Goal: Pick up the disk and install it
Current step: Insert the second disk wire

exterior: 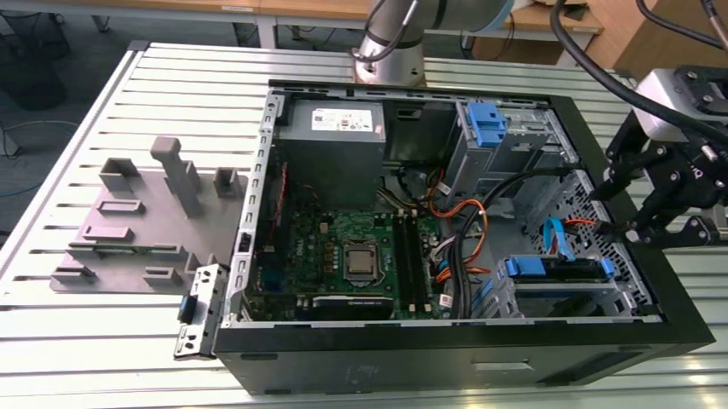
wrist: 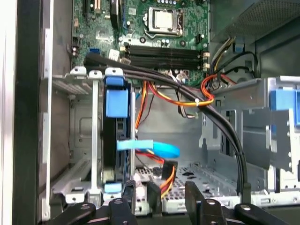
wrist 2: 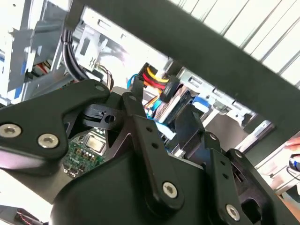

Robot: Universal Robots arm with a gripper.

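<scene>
On the exterior view's left, a grey fixture plate (exterior: 136, 226) lies on the slatted worktop (exterior: 68, 341), just beside the open computer case (exterior: 455, 366), I judge to keep parts within reach. The case lies on its side so the motherboard (exterior: 341, 256) and the bays face up. Near the exterior view's right wall, the disk (exterior: 554, 270) sits in its blue caddy, already slotted into the lower drive cage (exterior: 569, 298); in the first wrist view it stands on edge between the cage rails (wrist: 115, 140), with a blue data cable (wrist: 154, 147) running right beside it. My hand (exterior: 671, 226) hangs at the case's right rim, just above that cage. Its fingers (wrist: 194, 197) stand apart and have hold of nothing. Room here is tight: the black case wall is on one side and the bundle of black cables (wrist: 220, 126) crosses the open bay on the other
</scene>
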